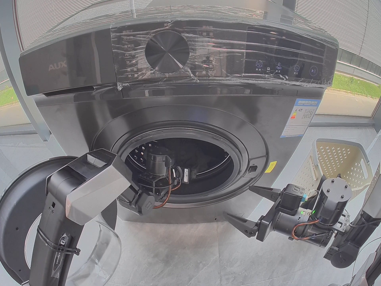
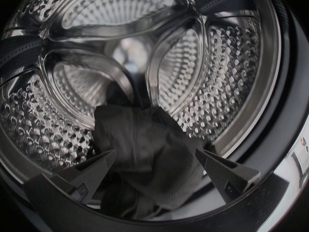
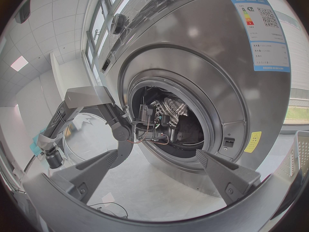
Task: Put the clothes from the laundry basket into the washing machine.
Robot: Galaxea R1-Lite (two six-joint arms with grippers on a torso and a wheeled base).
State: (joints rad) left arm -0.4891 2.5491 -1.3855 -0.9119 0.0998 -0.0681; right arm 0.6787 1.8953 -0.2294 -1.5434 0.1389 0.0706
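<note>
Inside the drum point(image 2: 225, 65) of the washing machine point(image 1: 79, 116), a dark garment point(image 2: 145, 152) lies crumpled on the drum's low side. What kind of clothing it is cannot be made out. Its near end is cut off behind the body of the left end effector point(image 2: 155, 152), and its far end fades into shadow by the drum's back wall. The heap's long axis seems to run from the back of the drum toward the door opening, with a seam following that line.

The left end effector reaches through the opening, its fingers spread wide with nothing gripped between them. Whether the tips touch the cloth is unclear. From the head camera its fingers are lost in the dark mouth of the drum.

The right end effector point(image 1: 238, 201) hangs outside, low before the machine's front, fully spread and empty. Behind that arm stands the cream laundry basket point(image 1: 341, 155), partly covered by the arm, so its contents are hidden. The door point(image 1: 16, 219) stands swung open on the machine's left.
</note>
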